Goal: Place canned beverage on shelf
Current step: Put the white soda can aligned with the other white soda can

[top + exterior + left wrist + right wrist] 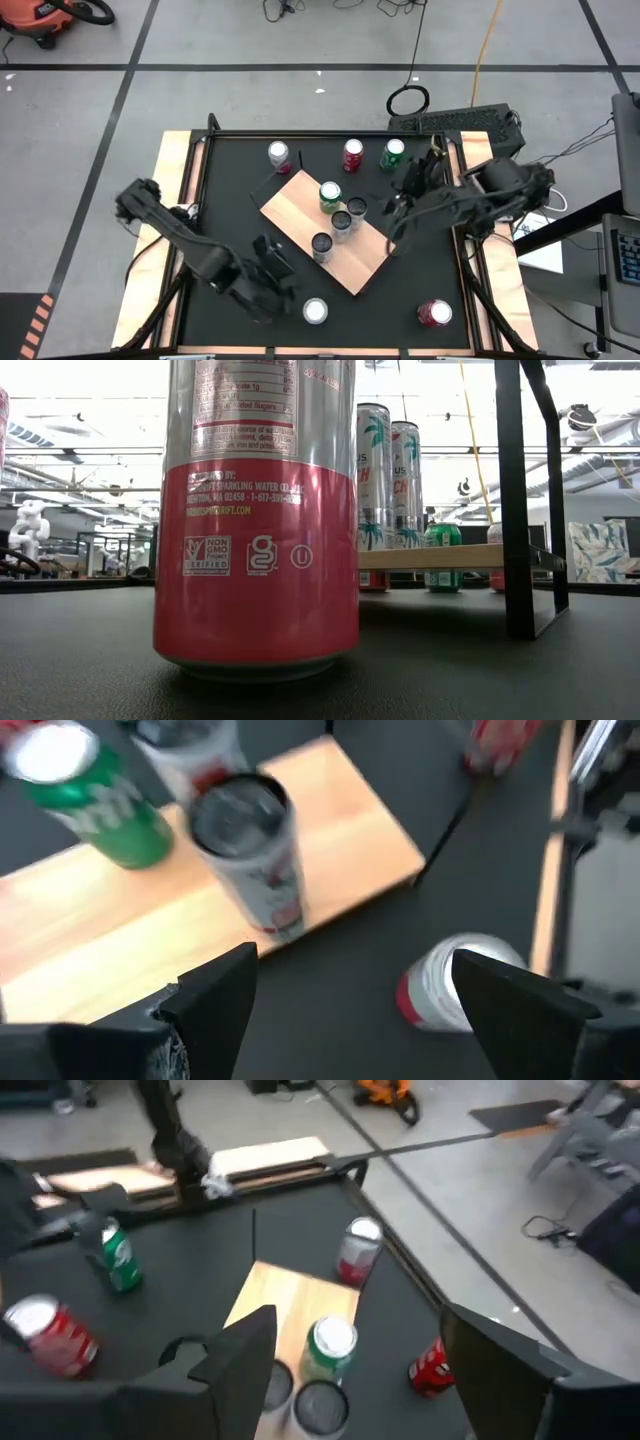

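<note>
The shelf (pixel 300 215) is a tan board standing slantwise mid-table on black corner rods (pixel 518 500). Several cans stand upright on it, among them a green one (pixel 330 195) and a tall silver one (pixel 250 850). A silver-and-red can (pixel 315 311) stands upright on the black table near its front edge, large in the low view (pixel 255 520). My left gripper (pixel 280 280) hovers open just left of that can (pixel 450 985), above the black table. My right gripper (pixel 400 195) hangs open, high above the shelf's right end (pixel 290 1305).
Loose cans stand on the table: silver-pink (pixel 279 154), red (pixel 352 153) and green (pixel 392 152) along the far edge, and a red one (pixel 434 313) at the front right. Pale wooden rails (pixel 175 180) flank the table.
</note>
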Robot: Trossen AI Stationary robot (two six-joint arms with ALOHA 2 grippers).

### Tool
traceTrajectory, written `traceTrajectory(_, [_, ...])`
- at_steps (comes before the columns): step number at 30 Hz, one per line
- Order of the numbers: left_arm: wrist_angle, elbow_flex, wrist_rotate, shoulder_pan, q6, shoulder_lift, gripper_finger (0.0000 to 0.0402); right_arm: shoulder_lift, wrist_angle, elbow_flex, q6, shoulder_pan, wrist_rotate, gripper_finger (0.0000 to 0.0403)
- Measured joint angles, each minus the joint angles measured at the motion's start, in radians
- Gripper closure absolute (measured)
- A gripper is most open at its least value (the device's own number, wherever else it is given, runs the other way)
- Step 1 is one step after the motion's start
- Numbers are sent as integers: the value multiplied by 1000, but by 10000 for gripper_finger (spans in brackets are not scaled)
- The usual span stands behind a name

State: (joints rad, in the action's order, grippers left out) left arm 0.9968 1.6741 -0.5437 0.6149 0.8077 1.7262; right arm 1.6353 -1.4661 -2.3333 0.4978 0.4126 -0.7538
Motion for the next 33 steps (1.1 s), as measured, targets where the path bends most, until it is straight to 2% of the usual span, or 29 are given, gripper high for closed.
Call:
traceTrajectory(3, [-40, 0, 97, -13, 15, 57, 69, -15, -50, 1, -21, -13, 77, 159])
traceTrajectory(6, [-90, 0, 119, -14, 137, 93, 69, -25, -82, 2, -41, -14, 124, 169])
traceTrajectory(9, [-103, 0, -8, 2, 230, 111, 69, -37, -90, 2, -54, -12, 131, 180])
traceTrajectory(12, [-104, -13, -164, 27, 237, 117, 70, -43, -91, 2, -44, 2, 131, 191])
traceTrajectory(14, [-99, -50, -187, 31, 279, 116, 75, -44, -90, 2, -26, 10, 131, 197])
traceTrajectory(17, [-107, -127, -156, 31, 336, 106, 93, -44, -90, 2, -10, 24, 130, 203])
traceTrajectory(20, [-196, -195, -148, 35, 326, 79, 115, -44, -89, 2, -12, 34, 129, 206])
traceTrajectory(28, [-540, -317, -141, -21, 174, 72, 160, -44, -100, 2, -23, 34, 125, 206])
traceTrajectory(33, [-562, -341, -137, -73, 151, 76, 172, -44, -104, 2, -21, 34, 125, 206])
